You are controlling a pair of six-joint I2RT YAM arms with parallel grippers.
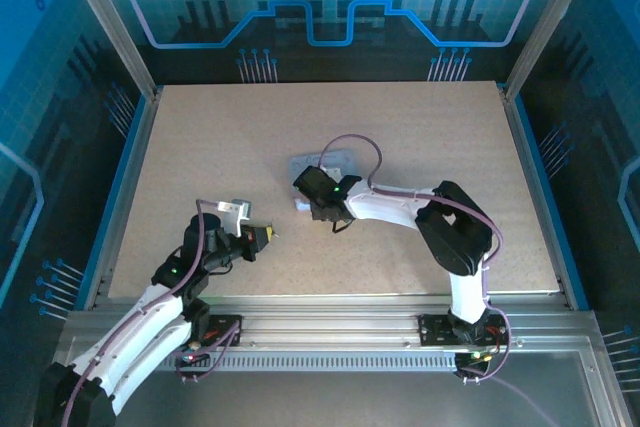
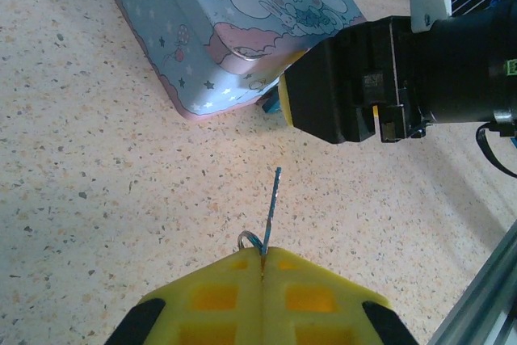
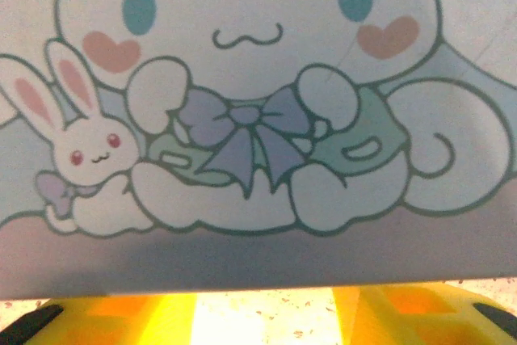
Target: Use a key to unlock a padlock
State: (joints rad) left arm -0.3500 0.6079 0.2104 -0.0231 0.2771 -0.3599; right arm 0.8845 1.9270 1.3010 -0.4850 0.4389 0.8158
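Note:
My left gripper (image 2: 262, 258) is shut on the key (image 2: 273, 198), a thin dark sliver that sticks out ahead of the yellow pads, with a small wire ring beside it. The key's tip points at the right gripper, a short gap away. My right gripper (image 1: 308, 205) sits at the near edge of the tin (image 1: 325, 161). A small bluish piece, the padlock (image 2: 266, 104), pokes out by that gripper's yellow fingertip (image 2: 284, 101). In the right wrist view the yellow fingers (image 3: 121, 317) stand a little apart, their tips hidden under the tin (image 3: 258, 119).
The tin (image 2: 210, 22) carries a pastel cartoon print and lies in the middle of the speckled table (image 1: 420, 137). The black body of the right arm (image 2: 380, 78) looms close ahead of the key. An aluminium rail (image 1: 330, 312) runs along the table's near edge.

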